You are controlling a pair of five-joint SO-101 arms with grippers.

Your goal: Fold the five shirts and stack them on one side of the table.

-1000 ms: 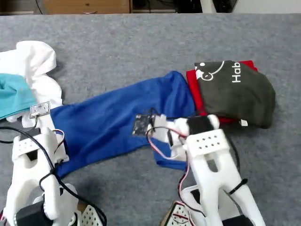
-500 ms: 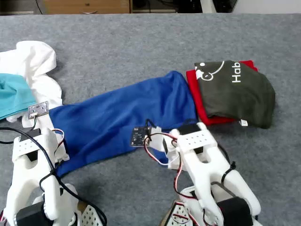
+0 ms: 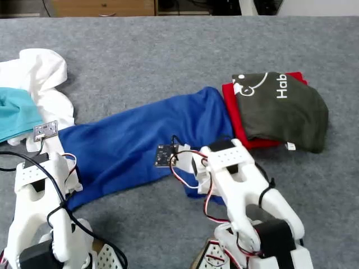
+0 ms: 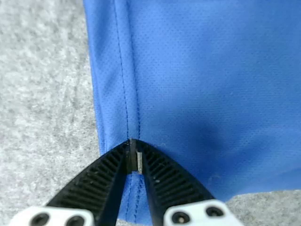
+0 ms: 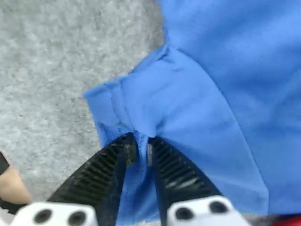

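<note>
The long blue mesh shirt [image 3: 134,148] is laid stretched between both grippers, presumably so that it can be folded flat. Just beyond the right gripper [image 5: 139,147], a folded dark grey shirt [image 3: 280,109] is stacked on a folded red shirt [image 3: 231,103]. The blue hem is pinched by the pressed-together left gripper [image 4: 133,157]; a bunched corner is clamped by the right gripper.

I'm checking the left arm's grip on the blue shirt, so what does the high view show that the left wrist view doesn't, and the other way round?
High view: the dark shirt folded on the red shirt, plus the white shirt and teal shirt bunched at one table edge. Left wrist view: the left gripper shut on the blue shirt at its stitched hem. Both: the blue shirt lying on the grey table.
</note>
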